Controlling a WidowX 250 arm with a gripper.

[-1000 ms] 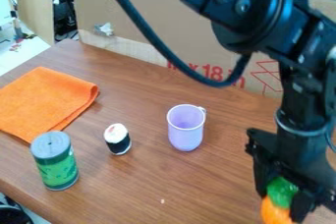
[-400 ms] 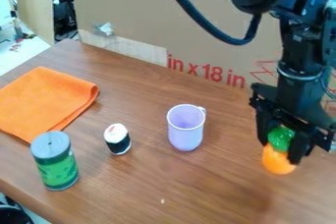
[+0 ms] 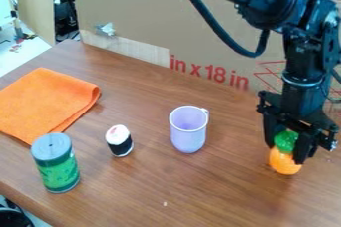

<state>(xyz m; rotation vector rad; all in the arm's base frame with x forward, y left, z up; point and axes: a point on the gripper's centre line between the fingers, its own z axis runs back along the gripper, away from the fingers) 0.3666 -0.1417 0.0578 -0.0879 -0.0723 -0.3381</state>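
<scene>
Orange, green-topped toy (image 3: pixel 285 163) sits between the fingers (image 3: pixel 269 134), protruding below.

Brown wooden table (image 3: pixel 200 191): folded orange cloth (image 3: pixel 47 101) lying flat at far left; green can (image 3: pixel 58 169) with grey lid upright at near left, by the cloth's near edge. Small black-and-white roll (image 3: pixel 120 142) right of the can, then a pale purple cup (image 3: pixel 188 134) to its right, upright, mouth up, small handle on right side. Cardboard sheet (image 3: pixel 193 27) with red print stands along the far side; black bin (image 3: pixel 13 218) partly visible at near left corner, beyond the table edge.
</scene>
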